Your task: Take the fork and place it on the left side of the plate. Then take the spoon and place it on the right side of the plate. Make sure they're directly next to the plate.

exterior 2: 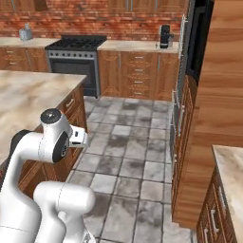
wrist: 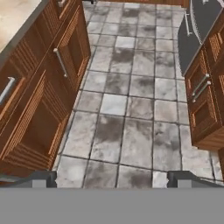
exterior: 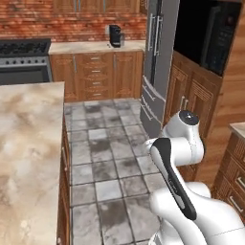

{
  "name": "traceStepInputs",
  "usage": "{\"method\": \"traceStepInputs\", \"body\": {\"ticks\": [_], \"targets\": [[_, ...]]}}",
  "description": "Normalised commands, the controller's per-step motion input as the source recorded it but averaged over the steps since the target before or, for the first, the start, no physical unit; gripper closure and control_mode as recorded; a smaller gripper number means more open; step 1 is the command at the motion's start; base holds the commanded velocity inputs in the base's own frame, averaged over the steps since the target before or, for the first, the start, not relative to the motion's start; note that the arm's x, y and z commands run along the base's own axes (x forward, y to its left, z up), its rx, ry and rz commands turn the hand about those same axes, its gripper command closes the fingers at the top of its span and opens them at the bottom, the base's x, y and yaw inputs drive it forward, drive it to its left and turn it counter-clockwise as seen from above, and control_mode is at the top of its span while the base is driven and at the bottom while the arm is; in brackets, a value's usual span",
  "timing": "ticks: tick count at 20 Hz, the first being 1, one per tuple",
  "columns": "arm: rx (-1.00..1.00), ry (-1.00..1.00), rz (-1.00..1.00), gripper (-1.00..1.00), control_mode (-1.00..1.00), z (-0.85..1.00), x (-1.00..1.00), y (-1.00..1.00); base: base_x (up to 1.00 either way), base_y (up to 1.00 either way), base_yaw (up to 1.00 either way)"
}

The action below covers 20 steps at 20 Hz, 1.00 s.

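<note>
The fork, the spoon and the plate are out of view. My gripper (wrist: 113, 178) points down at the grey tiled floor (wrist: 131, 109), beside the island's wooden cabinet doors (wrist: 39, 100). Its two dark fingertips (wrist: 43, 177) stand far apart with nothing between them, so it is open. The arm is folded close over the base (exterior: 177, 167), next to the island.
The marble island counter (exterior: 28, 143) runs along the left. A steel fridge (exterior: 158, 67) and tall wooden cabinets (exterior 2: 213, 95) line the right side of the aisle. A stove (exterior 2: 76, 52) and a black coffee machine (exterior: 115, 36) stand at the back wall.
</note>
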Motion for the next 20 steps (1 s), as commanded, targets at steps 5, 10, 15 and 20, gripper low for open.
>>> {"method": "traceStepInputs", "body": {"ticks": [5, 10, 15, 20], "targets": [[0.00, 0.00, 0.00, -1.00, 1.00, 0.00, 0.00, 0.00, 1.00, -0.18, 0.00], [0.00, 0.00, 0.00, -1.00, 1.00, 0.00, 0.00, 0.00, 1.00, -0.19, 0.00], [0.00, 0.00, 0.00, -1.00, 1.00, 0.00, 0.00, 0.00, 1.00, -0.20, 0.00], [0.00, 0.00, 0.00, -1.00, 1.00, 0.00, 0.00, 0.00, 1.00, -0.17, 0.00]]}}
